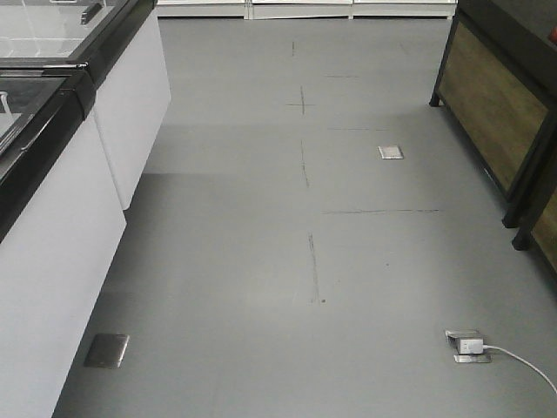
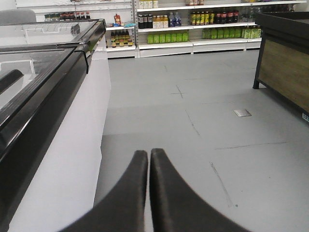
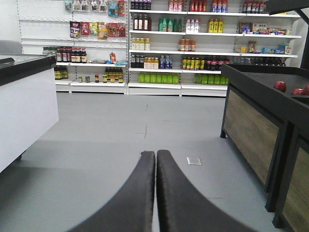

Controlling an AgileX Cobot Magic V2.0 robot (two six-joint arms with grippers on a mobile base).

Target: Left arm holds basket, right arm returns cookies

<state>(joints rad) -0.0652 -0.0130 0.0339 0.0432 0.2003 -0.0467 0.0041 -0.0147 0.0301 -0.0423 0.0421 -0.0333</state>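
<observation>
The basket and the cookies are out of view in every frame. My left gripper [image 2: 148, 153] is shut, its two black fingers pressed together with nothing between them, held over the grey floor beside a white freezer cabinet [image 2: 58, 159]. My right gripper [image 3: 156, 154] is also shut and empty, pointing down the aisle toward the stocked shelves [image 3: 193, 48]. Neither arm shows in the front view.
White chest freezers with black glass lids [image 1: 52, 200] line the left of the aisle. A dark wood-panelled produce stand [image 1: 505, 104] stands on the right, with red apples [image 3: 281, 86] on it. Floor sockets [image 1: 391, 152], a plugged adapter with white cable [image 1: 470, 347].
</observation>
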